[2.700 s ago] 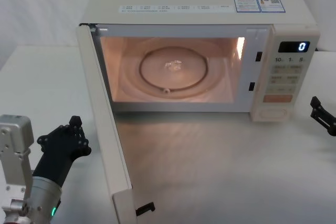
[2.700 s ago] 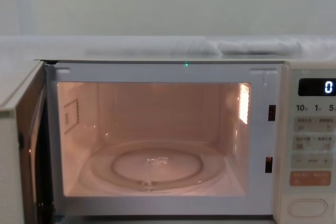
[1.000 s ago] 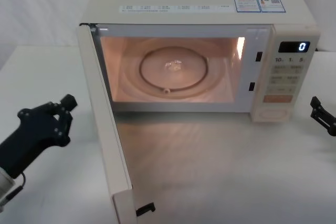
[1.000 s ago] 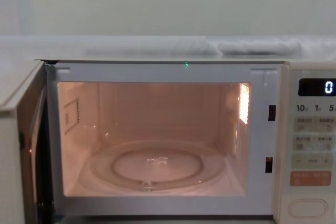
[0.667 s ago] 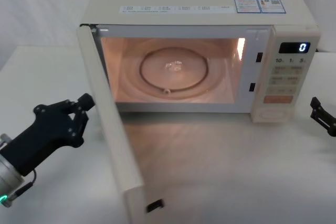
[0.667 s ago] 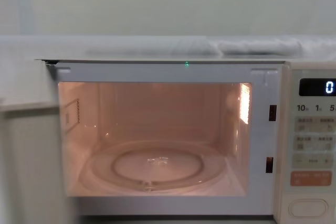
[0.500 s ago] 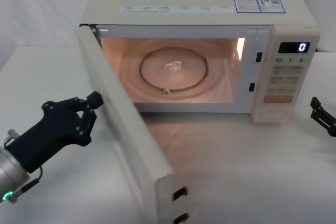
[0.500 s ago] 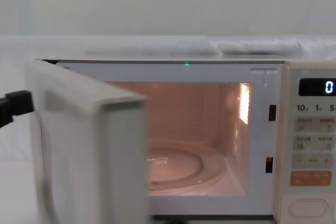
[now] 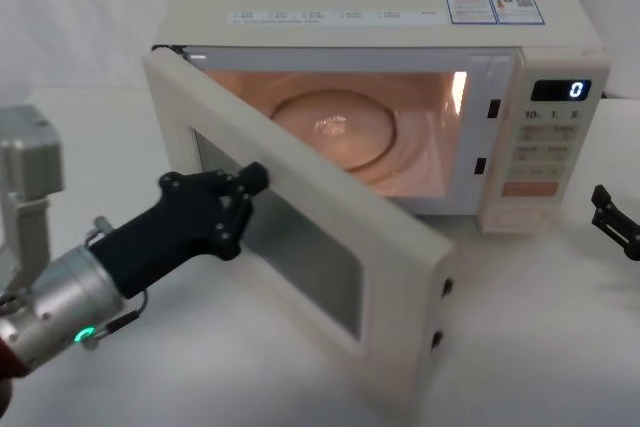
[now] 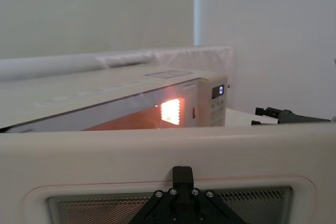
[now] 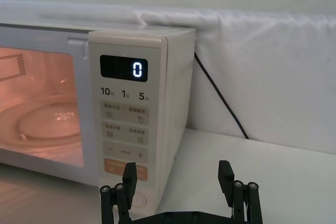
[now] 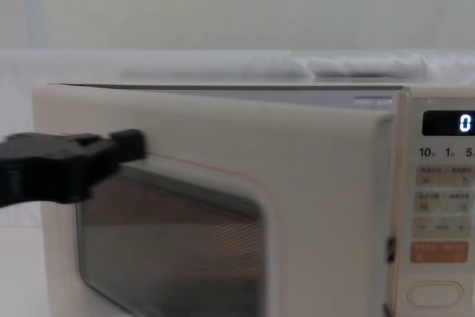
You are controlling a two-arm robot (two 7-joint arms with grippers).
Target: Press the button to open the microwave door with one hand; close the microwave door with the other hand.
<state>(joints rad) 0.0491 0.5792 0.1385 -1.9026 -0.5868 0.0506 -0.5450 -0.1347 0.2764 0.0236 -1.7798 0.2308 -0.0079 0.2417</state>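
Closing step in hand — door (image 9: 330, 247) stood half-shut, pressed near its window by left gripper (image 9: 245, 192), fingers narrowed, holding nothing. Right gripper (image 11: 178, 192) parked wide beside button (image 9: 522, 215). A further push to latch was judged necessary.

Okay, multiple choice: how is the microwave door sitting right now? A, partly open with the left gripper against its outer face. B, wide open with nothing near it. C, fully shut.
A: the microwave door stands at an angle, the lit cavity visible behind it, with the left gripper against its outer face.
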